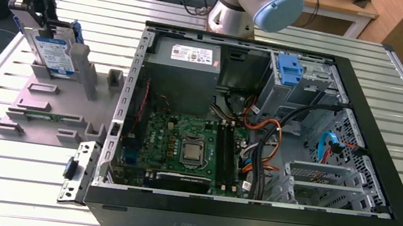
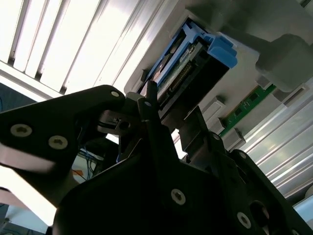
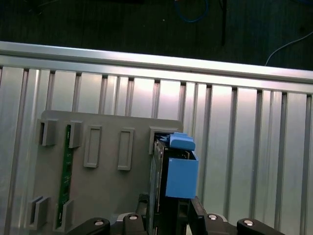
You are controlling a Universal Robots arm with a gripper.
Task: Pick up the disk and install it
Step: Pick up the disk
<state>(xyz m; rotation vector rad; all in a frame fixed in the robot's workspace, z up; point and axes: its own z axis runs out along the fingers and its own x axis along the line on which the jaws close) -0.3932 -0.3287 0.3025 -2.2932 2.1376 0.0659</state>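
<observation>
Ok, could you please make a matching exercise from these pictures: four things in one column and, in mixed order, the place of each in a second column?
Things
1. disk
2. power supply
3. blue latch piece
4. green motherboard

Places
A. lying flat on the floor of the open case
B. upright in the grey holder on the table, outside the case
C. inside the case, on the metal drive cage
D. inside the case, against the wall nearest the base of the arm

Pairs: 1-B, 2-D, 3-C, 4-A
</observation>
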